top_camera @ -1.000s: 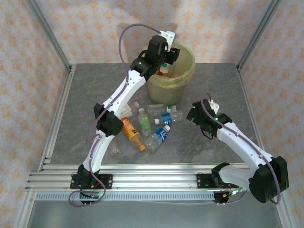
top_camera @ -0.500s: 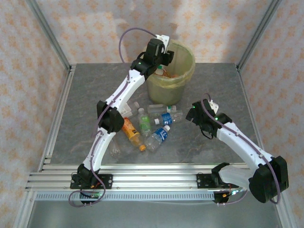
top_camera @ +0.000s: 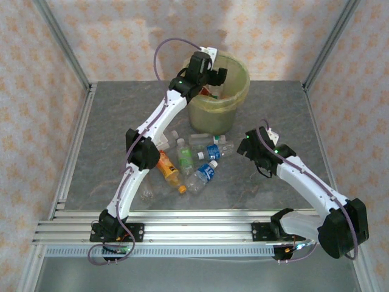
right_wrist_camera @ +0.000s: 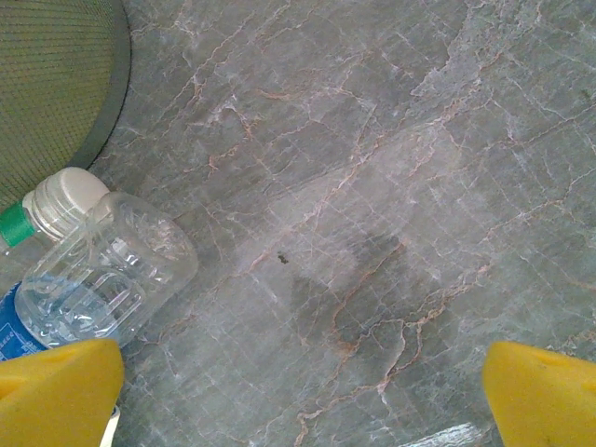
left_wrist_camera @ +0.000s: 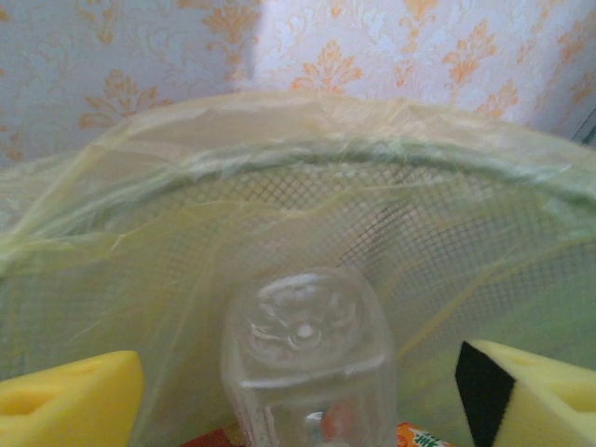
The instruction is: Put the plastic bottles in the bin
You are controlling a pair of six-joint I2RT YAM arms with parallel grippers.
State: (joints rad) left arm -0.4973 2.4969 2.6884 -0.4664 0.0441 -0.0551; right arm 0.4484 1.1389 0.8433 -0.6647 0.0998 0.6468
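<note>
The plastic bottles (top_camera: 193,159) lie in a loose heap on the table (top_camera: 103,140) just in front of the bin (top_camera: 230,102). Among them are an orange-labelled bottle (top_camera: 168,171) and a blue-labelled bottle (top_camera: 212,152).

The left gripper (top_camera: 213,77) hangs over the open mouth of the bin. In the left wrist view its yellow fingers (left_wrist_camera: 65,400) stand wide apart. A clear bottle (left_wrist_camera: 307,340) sits between them, base toward the camera, with a gap on either side, so neither pad touches it. This bottle is inside the bin's mouth, with the mesh wall and the yellow-green bag (left_wrist_camera: 307,158) behind it.

The right gripper (right_wrist_camera: 298,400) is low over the table, in front of the bin and off to its right, with the bin's base at the upper left of its wrist view. Its fingers (right_wrist_camera: 545,396) are spread to their full width and hold nothing; only bare table lies between them. The blue-labelled bottle lies just beside one pad, and whether it touches that pad cannot be told. A white-capped bottle (right_wrist_camera: 58,198) lies next to it, closer to the bin.
</note>
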